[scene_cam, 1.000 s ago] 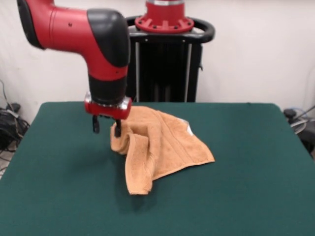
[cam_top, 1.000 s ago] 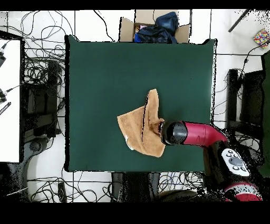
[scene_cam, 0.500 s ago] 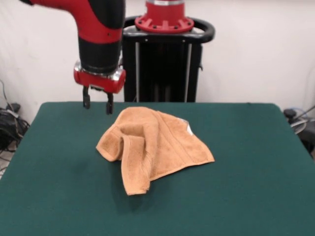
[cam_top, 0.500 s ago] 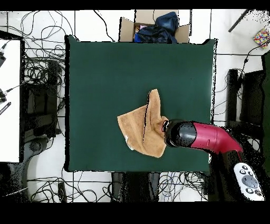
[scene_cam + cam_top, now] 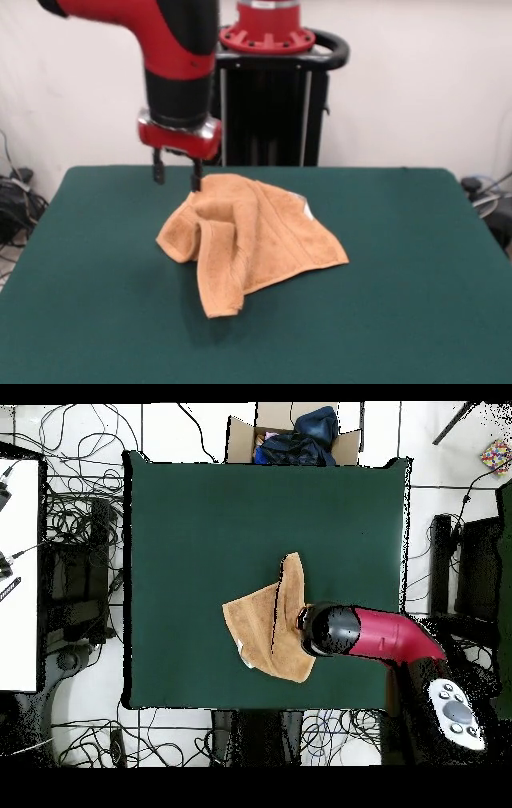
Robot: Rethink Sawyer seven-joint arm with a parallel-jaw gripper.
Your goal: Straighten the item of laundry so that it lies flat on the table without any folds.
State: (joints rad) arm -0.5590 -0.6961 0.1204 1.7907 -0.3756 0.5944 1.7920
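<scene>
Now the gripper (image 5: 177, 177) hovers with jaws parted and empty just above the far left edge of the towel (image 5: 256, 236), which lies mid-counter (image 5: 416, 304) with its left side folded over, so next comes a grasp on that flap to pull it out.

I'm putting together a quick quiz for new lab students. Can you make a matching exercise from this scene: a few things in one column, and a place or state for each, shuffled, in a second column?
Things:
1. towel
2. pincer
3. table
4. cardboard box

Places or states:
A. open and empty, hanging above the towel's far edge in the front view
B. on the floor past one table edge, with dark cloth inside
C. crumpled, with one side folded over itself
D. dark green top, bare around the towel

Pairs: 1-C, 2-A, 3-D, 4-B
</scene>
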